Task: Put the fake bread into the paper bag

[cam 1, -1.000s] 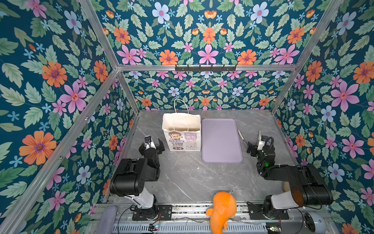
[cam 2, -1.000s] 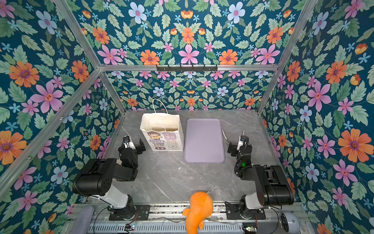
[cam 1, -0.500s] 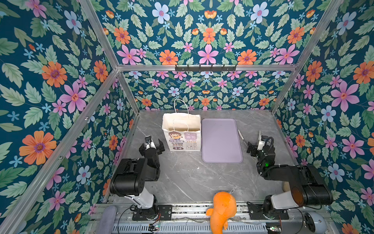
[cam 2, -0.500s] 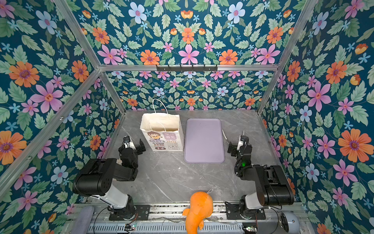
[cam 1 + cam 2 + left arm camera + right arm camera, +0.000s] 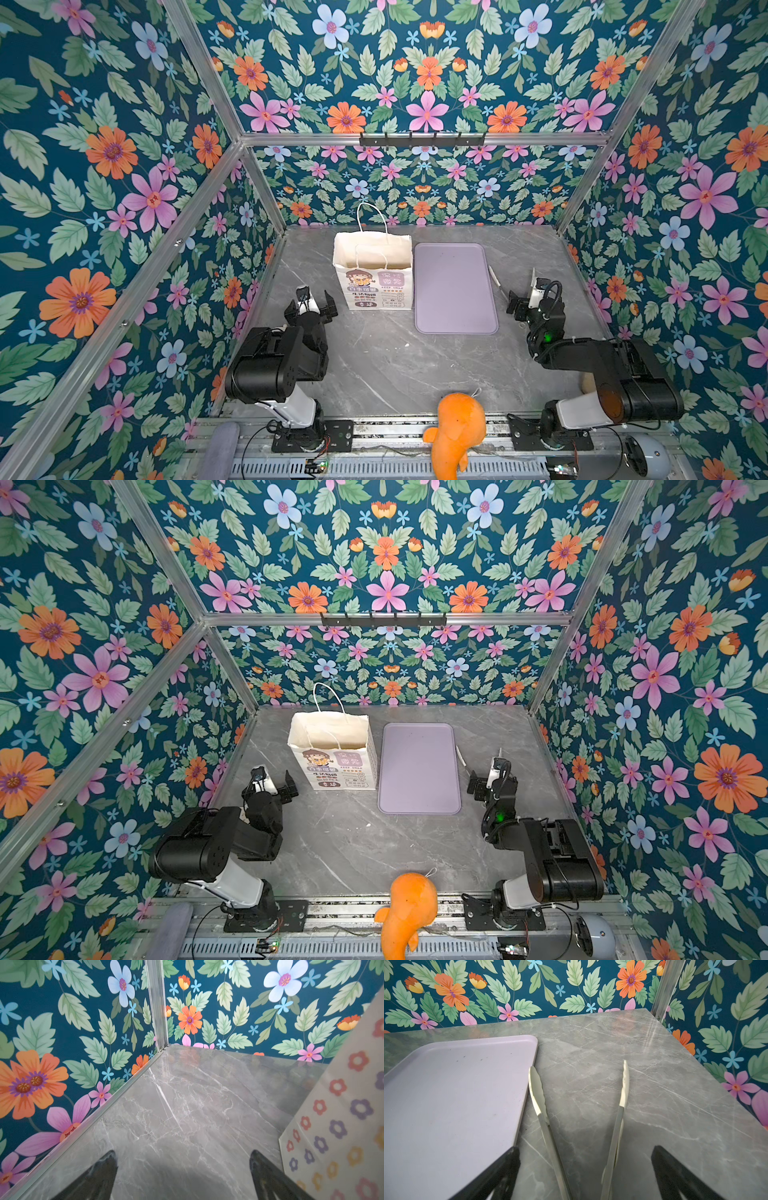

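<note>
Backdrop: floral walls [image 5: 428,112] box in a grey marble counter [image 5: 395,365], with both arms low at its near edge.
Bag: the paper bag [image 5: 376,286] stands upright at the back left with its mouth gaping upward, so anything dropped would go straight in.
Tray: the lavender tray [image 5: 453,286] sits just beside the bag and is bare, which would make any carry a short hop.
Bread: no fake bread shows on the tray or the counter! The bag's walls hide its bottom, so I cannot tell whether the bread is inside.
Tongs: metal tongs [image 5: 536,1088] lie on the counter just beside the tray's edge, arms sprung apart.
Right: the right end effector [image 5: 525,295] has its jaws spread wide, straddling the tongs. No contact is visible and nothing is held.
Left: the left end effector [image 5: 309,300] is wide apart too and empty, close beside the bag's flowered side, handy for steadying it.
Plush: the orange plush toy [image 5: 455,424] perches on the front rail, out of play.
Call: with the tray bare, this looks finished, or not yet begun.
</note>
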Controlling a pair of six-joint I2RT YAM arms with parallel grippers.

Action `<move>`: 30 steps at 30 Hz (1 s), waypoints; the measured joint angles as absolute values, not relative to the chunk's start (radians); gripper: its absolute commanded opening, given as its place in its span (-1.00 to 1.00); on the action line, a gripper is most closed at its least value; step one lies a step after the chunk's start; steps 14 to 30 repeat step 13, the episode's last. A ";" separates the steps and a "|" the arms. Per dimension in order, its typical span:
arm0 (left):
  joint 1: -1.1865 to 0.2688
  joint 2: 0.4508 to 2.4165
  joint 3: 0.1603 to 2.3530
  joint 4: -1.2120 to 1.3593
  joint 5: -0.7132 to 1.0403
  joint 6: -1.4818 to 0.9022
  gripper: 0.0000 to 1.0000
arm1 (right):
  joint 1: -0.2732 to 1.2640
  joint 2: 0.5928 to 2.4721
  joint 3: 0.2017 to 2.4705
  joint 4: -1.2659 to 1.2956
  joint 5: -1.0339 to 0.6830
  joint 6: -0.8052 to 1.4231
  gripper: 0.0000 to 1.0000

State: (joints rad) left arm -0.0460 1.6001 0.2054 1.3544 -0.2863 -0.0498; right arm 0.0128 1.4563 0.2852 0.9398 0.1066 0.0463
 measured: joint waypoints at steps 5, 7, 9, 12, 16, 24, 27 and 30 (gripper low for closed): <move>-0.046 1.601 0.264 1.294 -0.277 -0.049 1.00 | 0.013 1.456 0.285 0.939 0.107 0.046 0.98; -0.046 1.602 0.266 1.276 -0.275 -0.049 1.00 | 0.013 1.456 0.285 0.939 0.107 0.046 0.99; -0.046 1.602 0.267 1.262 -0.273 -0.049 1.00 | 0.013 1.456 0.285 0.939 0.107 0.046 0.98; -0.046 1.604 0.270 1.256 -0.272 -0.049 1.00 | 0.013 1.456 0.285 0.939 0.107 0.046 0.98; -0.046 1.604 0.270 1.256 -0.272 -0.049 1.00 | 0.013 1.456 0.285 0.939 0.107 0.046 0.98; -0.046 1.604 0.270 1.256 -0.272 -0.049 1.00 | 0.013 1.456 0.285 0.939 0.107 0.046 0.98; -0.046 1.604 0.270 1.256 -0.272 -0.049 1.00 | 0.013 1.456 0.285 0.939 0.107 0.046 0.98; -0.046 1.604 0.270 1.256 -0.272 -0.049 1.00 | 0.013 1.456 0.285 0.939 0.107 0.046 0.98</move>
